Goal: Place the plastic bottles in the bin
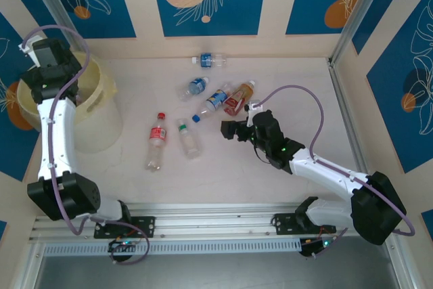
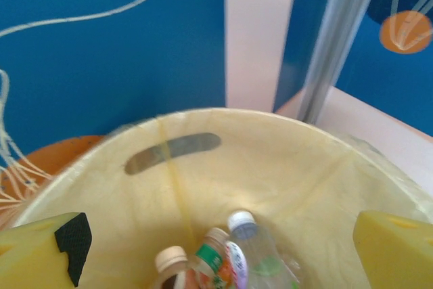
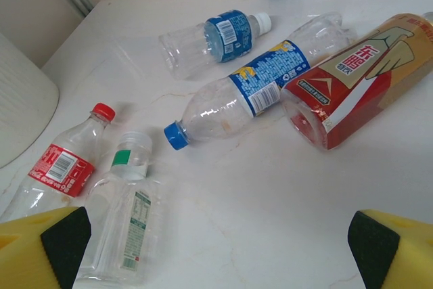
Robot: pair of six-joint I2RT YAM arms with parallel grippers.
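Hanging above the bin (image 2: 203,167), the left gripper (image 2: 223,245) stood wide open and held nothing; three plastic bottles (image 2: 254,252) lay inside. The right gripper (image 3: 216,248), also wide open and empty, hovered over six loose bottles (image 3: 243,93) on the table (image 3: 270,201).

The top camera gives me bright, even light that seems to come from above, with no harsh glare. The bin (image 1: 101,93) throws a soft shadow toward 4 o'clock across the pale table (image 1: 162,72), and the shadows beside the bottles (image 1: 156,141) are faint. My left wrist picture is soft throughout: the bottles at 6 o'clock are smeared and the bin wall looks washed-out yellow. The right wrist picture is sharper. Labels are readable mid-frame, the tabletop has a mild sheen, and the clear plastic shows small highlights. The yellow fingers (image 3: 399,252) at 5 and 7 o'clock are out of focus.
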